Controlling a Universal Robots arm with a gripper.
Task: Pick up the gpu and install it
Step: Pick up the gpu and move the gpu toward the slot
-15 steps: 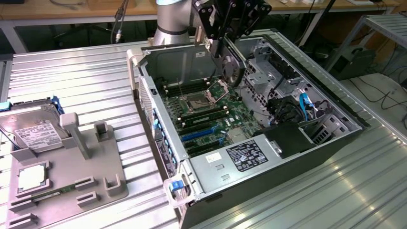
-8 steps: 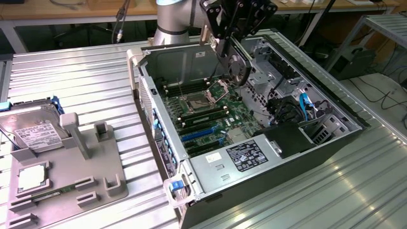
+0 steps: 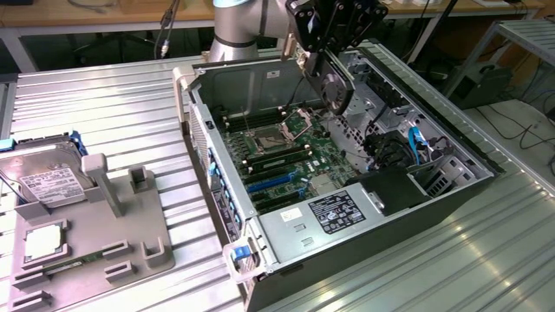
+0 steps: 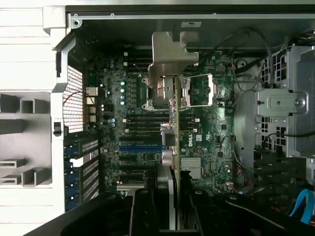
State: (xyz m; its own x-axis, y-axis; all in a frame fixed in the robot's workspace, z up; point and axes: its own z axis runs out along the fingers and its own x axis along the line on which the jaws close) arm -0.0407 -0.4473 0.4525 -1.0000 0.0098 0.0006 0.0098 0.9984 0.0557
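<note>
— While it hangs over the open black tower computer case [image 3: 373,260], what does the robot's black gripper [image 3: 329,42] hold?
— Its jaws are pinched onto the slim black fan-faced gpu card [image 3: 334,88], carried edge-down above the green motherboard [image 3: 286,146], toward the case's end opposite the labelled grey power supply [image 3: 334,211].
— Why upright?
— Probably so its lower edge can face the board's slots, clear of the case's walls.

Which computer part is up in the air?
The gpu, the black fan card hanging in the gripper over the open case; the hard drive and processor chip sit on the grey holder.
</note>
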